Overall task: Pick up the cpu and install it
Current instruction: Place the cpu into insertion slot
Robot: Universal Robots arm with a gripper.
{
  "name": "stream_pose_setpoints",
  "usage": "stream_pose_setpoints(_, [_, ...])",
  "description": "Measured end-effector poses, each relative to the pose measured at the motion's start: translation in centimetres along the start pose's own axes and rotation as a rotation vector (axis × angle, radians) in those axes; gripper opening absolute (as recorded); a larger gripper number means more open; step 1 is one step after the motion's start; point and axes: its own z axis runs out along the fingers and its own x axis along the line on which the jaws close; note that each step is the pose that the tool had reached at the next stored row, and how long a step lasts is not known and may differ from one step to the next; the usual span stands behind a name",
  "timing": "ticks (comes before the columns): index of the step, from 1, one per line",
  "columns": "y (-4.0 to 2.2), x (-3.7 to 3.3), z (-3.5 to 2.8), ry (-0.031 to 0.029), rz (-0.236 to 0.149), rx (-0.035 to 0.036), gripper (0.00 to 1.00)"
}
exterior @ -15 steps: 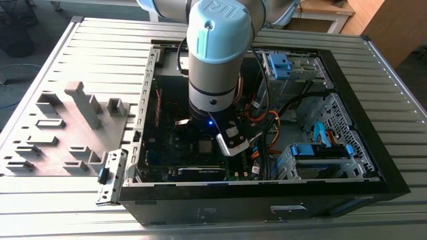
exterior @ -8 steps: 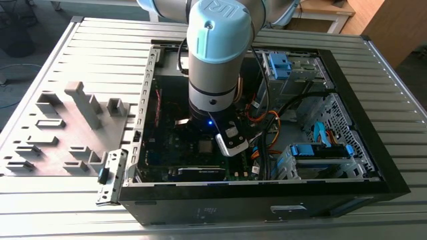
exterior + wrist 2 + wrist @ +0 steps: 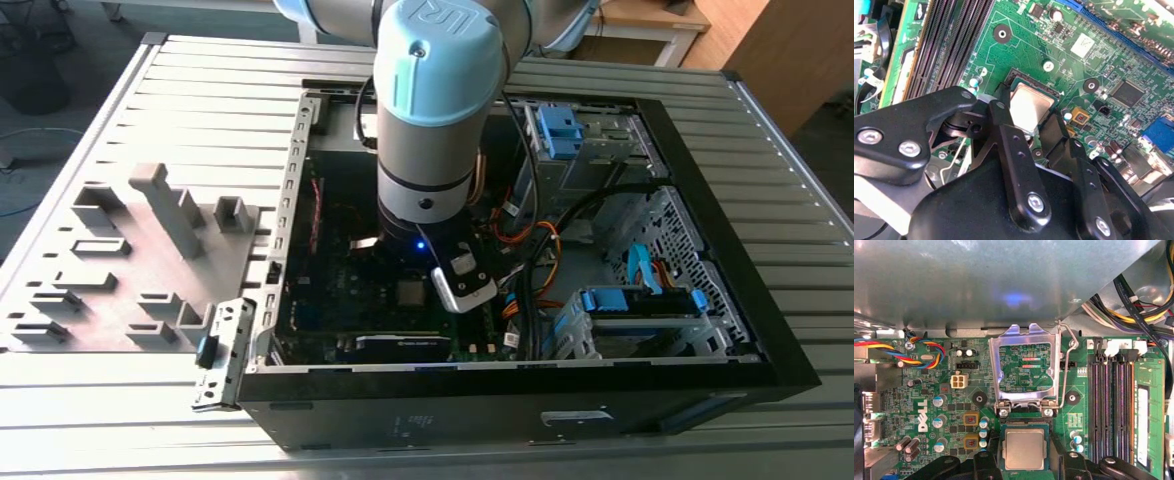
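Green motherboard [image 3: 934, 390], cpu [image 3: 1025, 449] flat in its socket [image 3: 1024, 425] between the pincer's [image 3: 1028, 460] fingers [image 3: 986, 467], touching both.

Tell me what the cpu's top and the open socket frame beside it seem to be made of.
The cpu: its top looks like matte silver-grey metal, with a soft, even sheen. The socket frame: probably bright polished sheet metal, judging by sharp glints along its edges.
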Motion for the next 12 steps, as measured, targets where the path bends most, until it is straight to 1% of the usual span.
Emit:
stream_pose_setpoints(5, [0.0,-0.26,-0.02,0.0003,-0.008,0.0005,0.47])
stream_pose_setpoints(12, [0.0,-0.26,-0.02,0.0002,-0.014,0.0004,0.47])
